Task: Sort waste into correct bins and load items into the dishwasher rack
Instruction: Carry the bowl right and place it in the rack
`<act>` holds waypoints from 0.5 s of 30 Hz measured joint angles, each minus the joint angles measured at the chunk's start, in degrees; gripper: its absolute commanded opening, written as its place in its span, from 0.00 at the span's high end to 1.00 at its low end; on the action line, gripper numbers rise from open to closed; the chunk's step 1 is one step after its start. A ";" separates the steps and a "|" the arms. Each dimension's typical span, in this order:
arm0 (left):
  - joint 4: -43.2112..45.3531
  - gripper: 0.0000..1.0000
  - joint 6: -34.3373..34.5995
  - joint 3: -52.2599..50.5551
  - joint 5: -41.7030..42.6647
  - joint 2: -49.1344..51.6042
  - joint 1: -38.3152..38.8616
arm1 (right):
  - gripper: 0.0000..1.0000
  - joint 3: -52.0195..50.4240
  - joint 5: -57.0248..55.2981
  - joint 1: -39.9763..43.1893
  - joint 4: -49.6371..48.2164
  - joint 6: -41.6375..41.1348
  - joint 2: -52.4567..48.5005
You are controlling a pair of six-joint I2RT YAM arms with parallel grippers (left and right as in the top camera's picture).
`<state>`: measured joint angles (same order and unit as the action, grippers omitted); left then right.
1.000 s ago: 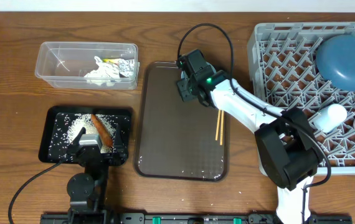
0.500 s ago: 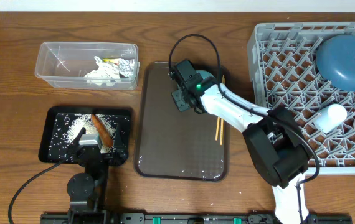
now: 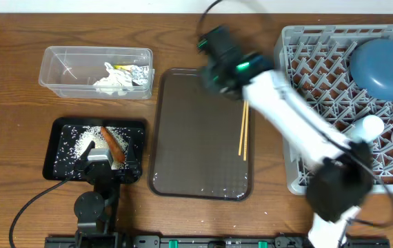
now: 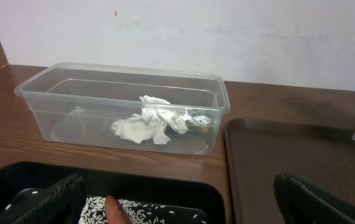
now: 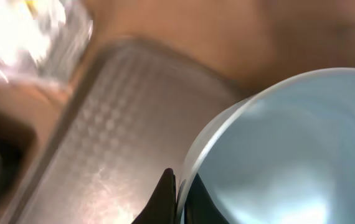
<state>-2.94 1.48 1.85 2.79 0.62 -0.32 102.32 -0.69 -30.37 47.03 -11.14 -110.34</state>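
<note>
While the right tool [image 5: 177, 188] pinches the bowl [image 5: 289, 155] rim, the left tool [image 4: 184, 202] gapes wide

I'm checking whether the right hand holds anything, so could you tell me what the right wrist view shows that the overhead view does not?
Only the right wrist view shows the light-blue bowl, its rim pinched in the shut right hand. Only the overhead shows the dishwasher rack, dark-blue plate and chopsticks. Both show the brown serving tray and clear tub, blurred there.
</note>
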 measured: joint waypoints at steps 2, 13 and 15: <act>-0.02 0.02 0.02 0.00 0.00 0.00 0.00 | 0.99 0.74 4.92 5.66 1.81 0.04 3.63; -0.02 0.02 0.00 0.00 0.00 0.00 0.00 | 0.99 -5.70 50.34 40.65 6.54 9.20 6.43; 0.00 0.02 0.02 0.00 0.00 0.00 0.00 | 0.99 -9.03 56.39 43.76 2.84 10.29 6.36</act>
<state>-2.94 1.50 1.85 2.79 0.62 -0.32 93.30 55.70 13.39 49.87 -0.84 -103.98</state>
